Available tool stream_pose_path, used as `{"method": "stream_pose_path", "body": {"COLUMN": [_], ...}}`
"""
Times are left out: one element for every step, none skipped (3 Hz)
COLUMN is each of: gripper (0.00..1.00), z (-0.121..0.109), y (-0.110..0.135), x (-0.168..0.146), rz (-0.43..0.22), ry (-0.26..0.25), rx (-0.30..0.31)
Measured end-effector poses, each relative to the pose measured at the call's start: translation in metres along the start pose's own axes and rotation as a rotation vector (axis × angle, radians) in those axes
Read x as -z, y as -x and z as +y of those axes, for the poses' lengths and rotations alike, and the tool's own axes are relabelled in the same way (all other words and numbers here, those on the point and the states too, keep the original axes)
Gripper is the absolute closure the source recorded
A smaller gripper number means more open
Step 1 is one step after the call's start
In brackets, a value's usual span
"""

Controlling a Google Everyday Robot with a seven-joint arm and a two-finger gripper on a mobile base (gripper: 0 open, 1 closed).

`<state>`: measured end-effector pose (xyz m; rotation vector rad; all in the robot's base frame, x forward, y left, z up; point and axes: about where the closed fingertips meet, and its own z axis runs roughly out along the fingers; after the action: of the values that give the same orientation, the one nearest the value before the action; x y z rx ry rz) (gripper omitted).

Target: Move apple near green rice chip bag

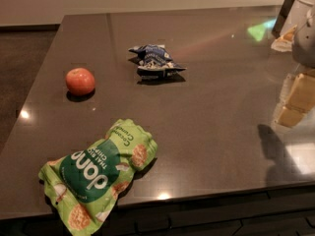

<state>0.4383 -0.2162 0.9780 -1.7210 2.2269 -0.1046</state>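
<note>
The apple (80, 81) is small, round and red-orange, and rests on the dark table (216, 107) at the left. The green rice chip bag (100, 173) is large and lime green with a dark green oval. It lies at the table's front left edge, partly overhanging it, well in front of the apple. My gripper (291, 35) is at the far right edge of the view, high above the table's right side and far from both. It is partly cut off by the frame and holds nothing that I can see.
A smaller dark blue and white bag (154, 62) lies crumpled near the table's middle, right of the apple. The glossy top shows white and green reflections (295, 100) and a shadow (272, 146) at the right. The floor drops off beyond the left edge.
</note>
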Motion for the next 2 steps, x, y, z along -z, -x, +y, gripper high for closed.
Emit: {"method": "stream_pose_path", "body": {"gripper": [0.00,0.00], "z": [0.000,-0.016], "y": [0.000,0.017], "x": [0.001,0.000], "rz": [0.000,-0.024], "ry": [-0.003,-0.007], "rx": [0.000,0.000]}}
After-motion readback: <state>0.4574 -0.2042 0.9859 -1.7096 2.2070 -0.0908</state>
